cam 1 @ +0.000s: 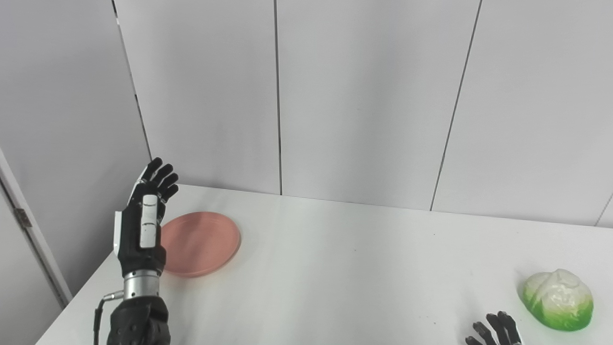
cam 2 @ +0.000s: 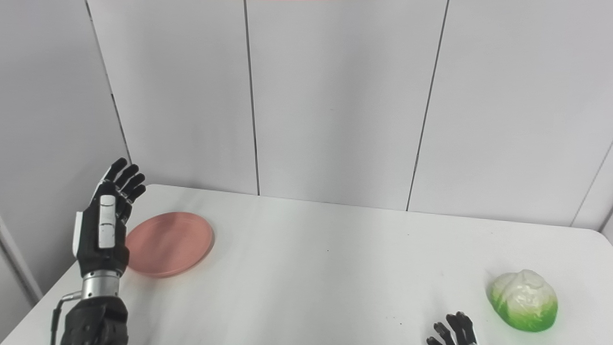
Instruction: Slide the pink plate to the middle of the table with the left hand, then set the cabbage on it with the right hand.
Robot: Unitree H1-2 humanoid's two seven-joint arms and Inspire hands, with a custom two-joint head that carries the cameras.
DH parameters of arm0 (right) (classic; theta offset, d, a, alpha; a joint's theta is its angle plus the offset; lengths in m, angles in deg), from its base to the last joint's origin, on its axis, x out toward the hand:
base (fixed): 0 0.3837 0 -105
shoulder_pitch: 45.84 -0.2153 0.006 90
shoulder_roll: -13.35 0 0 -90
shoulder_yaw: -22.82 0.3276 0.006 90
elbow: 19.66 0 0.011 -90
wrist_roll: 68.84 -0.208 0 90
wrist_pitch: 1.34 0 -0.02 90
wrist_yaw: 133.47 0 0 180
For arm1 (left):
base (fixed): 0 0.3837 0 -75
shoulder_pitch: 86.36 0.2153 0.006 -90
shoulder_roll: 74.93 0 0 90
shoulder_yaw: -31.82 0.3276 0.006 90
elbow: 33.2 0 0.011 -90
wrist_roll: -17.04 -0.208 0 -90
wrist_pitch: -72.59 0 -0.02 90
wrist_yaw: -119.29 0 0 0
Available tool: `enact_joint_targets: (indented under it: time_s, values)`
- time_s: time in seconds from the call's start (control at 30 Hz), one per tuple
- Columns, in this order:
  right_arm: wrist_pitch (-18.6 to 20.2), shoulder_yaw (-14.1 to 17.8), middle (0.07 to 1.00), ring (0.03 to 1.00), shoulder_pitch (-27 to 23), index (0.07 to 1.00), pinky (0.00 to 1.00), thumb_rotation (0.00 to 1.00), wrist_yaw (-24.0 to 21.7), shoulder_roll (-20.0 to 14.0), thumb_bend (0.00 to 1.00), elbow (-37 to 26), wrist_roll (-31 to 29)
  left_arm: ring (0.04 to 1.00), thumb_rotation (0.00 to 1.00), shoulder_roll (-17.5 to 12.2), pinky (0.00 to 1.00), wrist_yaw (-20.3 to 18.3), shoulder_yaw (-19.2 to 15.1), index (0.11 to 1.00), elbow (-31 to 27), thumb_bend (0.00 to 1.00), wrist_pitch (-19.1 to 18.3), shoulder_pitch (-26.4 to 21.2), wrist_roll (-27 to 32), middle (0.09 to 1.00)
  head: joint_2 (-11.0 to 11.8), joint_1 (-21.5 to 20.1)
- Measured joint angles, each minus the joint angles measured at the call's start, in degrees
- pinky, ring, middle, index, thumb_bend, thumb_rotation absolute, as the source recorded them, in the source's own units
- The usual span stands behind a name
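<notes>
The pink plate [cam 1: 200,243] lies flat on the white table [cam 1: 335,268] at its left side. My left hand [cam 1: 145,223] is raised upright at the plate's left rim, fingers apart and extended, holding nothing. The green and white cabbage [cam 1: 558,299] rests at the table's right front. Only the fingertips of my right hand [cam 1: 496,330] show at the bottom edge, spread, a little left of the cabbage and apart from it.
Grey wall panels [cam 1: 364,96] stand close behind the table's back edge. The table's left edge runs just beside my left forearm [cam 1: 139,321], with a door frame [cam 1: 28,230] beyond it.
</notes>
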State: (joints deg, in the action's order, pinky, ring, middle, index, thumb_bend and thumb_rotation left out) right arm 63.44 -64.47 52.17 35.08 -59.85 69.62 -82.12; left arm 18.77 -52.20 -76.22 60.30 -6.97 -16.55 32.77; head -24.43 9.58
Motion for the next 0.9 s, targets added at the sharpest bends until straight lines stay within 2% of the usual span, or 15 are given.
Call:
enact_joint_targets:
  time_s: [0.17, 0.27, 0.37, 0.5, 0.63, 0.73, 0.9]
  values:
    - [0.2, -0.1, 0.938, 0.884, 0.0, 0.931, 0.85, 0.86, 0.0, 0.0, 0.75, -0.1, -0.3, 0.827, 0.82, -2.6, 0.85, -0.6, -1.3, 0.790, 5.2, 0.81, -0.8, -3.7, 2.4, 0.811, -0.2, 0.0]
    - [1.1, -0.3, 0.940, 0.884, 0.0, 0.931, 0.85, 0.86, 0.0, 0.0, 0.75, -0.4, -0.6, 0.815, 0.82, -4.8, 0.83, -1.2, -2.6, 0.792, 14.1, 0.86, -2.1, -7.5, 3.8, 0.793, -0.3, -0.2]
    - [1.8, -0.4, 0.940, 0.881, 0.2, 0.929, 0.85, 0.86, 0.0, -0.1, 0.75, -0.8, -0.7, 0.805, 0.86, -6.2, 0.81, -2.0, -2.8, 0.808, 19.6, 0.86, -2.5, -9.1, 4.4, 0.796, -0.4, -0.2]
    - [2.4, -0.5, 0.938, 0.878, 0.2, 0.923, 0.85, 0.85, 0.0, -0.1, 0.74, -1.0, -0.7, 0.816, 0.89, -8.1, 0.82, -3.4, -3.0, 0.797, 26.9, 0.89, -2.6, -10.2, 4.4, 0.798, -0.4, -0.3]
    - [2.5, -0.5, 0.938, 0.876, 0.3, 0.915, 0.84, 0.85, 0.0, -0.1, 0.74, -1.1, -0.8, 0.815, 0.87, -9.7, 0.84, -4.1, -4.1, 0.776, 32.8, 0.87, -2.2, -11.7, 4.7, 0.787, 0.0, -0.4]
    - [2.6, -0.5, 0.938, 0.870, 0.4, 0.909, 0.82, 0.83, 0.0, -0.1, 0.76, -1.1, -0.9, 0.762, 0.82, -10.2, 0.77, -4.2, -4.4, 0.749, 36.1, 0.87, 0.0, -12.6, 4.2, 0.743, -0.2, -0.1]
    - [3.2, -0.5, 0.937, 0.871, 0.4, 0.903, 0.82, 0.83, 0.0, -0.1, 0.76, -1.4, -1.0, 0.767, 0.81, -10.5, 0.78, -4.2, -4.2, 0.761, 41.5, 0.86, 2.2, -14.0, 3.1, 0.750, -0.3, -0.3]
